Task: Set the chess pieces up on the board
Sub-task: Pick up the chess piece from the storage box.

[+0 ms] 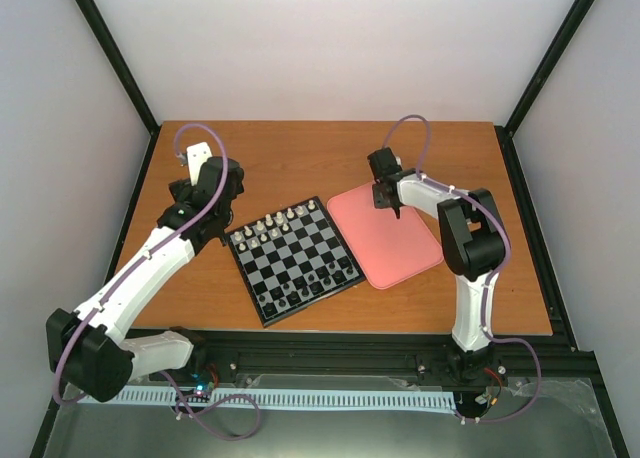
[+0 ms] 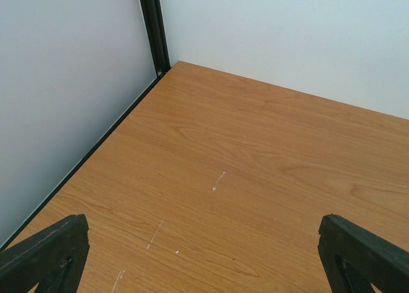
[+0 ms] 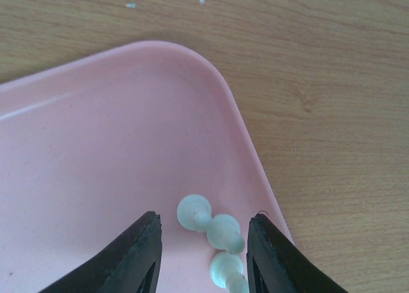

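The right gripper (image 3: pixel 204 226) hangs low over the far corner of the pink rounded-corner plastic tray (image 3: pixel 96 146). Its jaws stand apart on either side of three tiny cream chess pieces (image 3: pixel 223 232) standing upright in a loose line, apparently lining up a pick; none looks clamped yet. Clustered this closely, the pieces may be hard to pick singly. The black-framed checkered chessboard (image 1: pixel 297 256) sits just left of the tray, cream figures on its far rows, dark figures on its near rows. The left gripper (image 2: pixel 201 242) waits wide apart and empty over the bare wooden table (image 2: pixel 255 146), probably to stay clear.
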You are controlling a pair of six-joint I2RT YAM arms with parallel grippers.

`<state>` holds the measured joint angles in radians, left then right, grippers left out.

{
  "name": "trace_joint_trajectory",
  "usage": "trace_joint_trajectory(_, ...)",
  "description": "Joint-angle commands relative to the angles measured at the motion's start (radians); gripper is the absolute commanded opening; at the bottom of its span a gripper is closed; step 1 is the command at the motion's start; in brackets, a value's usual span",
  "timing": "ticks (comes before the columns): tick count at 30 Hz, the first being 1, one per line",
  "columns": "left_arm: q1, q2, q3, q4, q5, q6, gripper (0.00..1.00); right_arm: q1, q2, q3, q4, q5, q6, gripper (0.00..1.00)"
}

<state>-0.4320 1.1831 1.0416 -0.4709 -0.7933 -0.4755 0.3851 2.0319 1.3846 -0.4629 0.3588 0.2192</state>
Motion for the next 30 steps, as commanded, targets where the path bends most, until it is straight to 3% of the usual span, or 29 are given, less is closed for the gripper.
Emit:
trace_joint_trajectory(1, 0.006, 0.007, 0.046, 0.003, -0.021, -0.011, 1.0, -0.02, 0.033, 0.045, 0.018, -0.004, -0.02, 0.37)
trace_joint_trajectory(10, 0.006, 0.015, 0.05, -0.001, -0.03, -0.011, 1.0, -0.026, 0.078, 0.086, 0.017, -0.01, -0.043, 0.36)
trace_joint_trajectory(16, 0.006, 0.013, 0.051, -0.005, -0.031, -0.015, 1.0, -0.026, 0.071, 0.078, 0.021, -0.031, -0.042, 0.25)
trace_joint_trajectory(30, 0.006, 0.015, 0.052, -0.006, -0.03, -0.013, 1.0, -0.026, 0.077, 0.091, 0.021, -0.043, -0.047, 0.13)
